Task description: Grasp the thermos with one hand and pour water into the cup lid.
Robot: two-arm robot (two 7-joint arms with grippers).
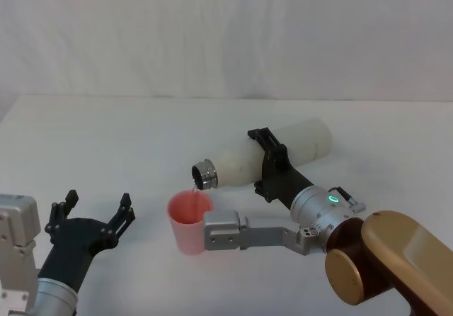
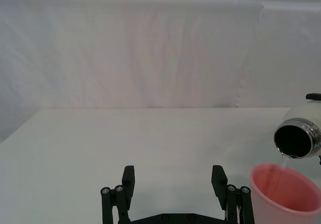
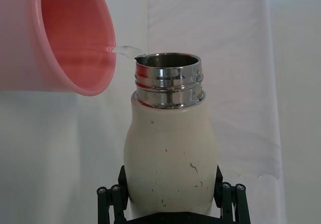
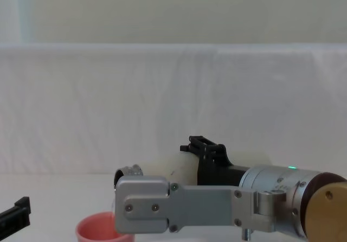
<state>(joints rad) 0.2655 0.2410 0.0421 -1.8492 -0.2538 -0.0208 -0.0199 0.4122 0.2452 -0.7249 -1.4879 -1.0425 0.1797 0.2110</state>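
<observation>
The right gripper (image 1: 272,166) is clamped around the middle of the thermos (image 1: 283,153), black fingers pressed against both sides of its cream-white body. The thermos is held nearly level above the middle of the table (image 1: 106,139), its long axis running from the base at the far right down to the steel neck (image 1: 205,174) at the near left. The neck's lip is poised just over the far rim of the cup lid (image 1: 189,220), and a thin clear stream is seen falling into it. The thermos body is matt and lightly scuffed; the threaded neck is shiny. The cup lid is smooth, salmon-pink and probably plastic. The left gripper (image 1: 92,213) is parked spread open near the table's front left edge, well apart from the cup lid.
</observation>
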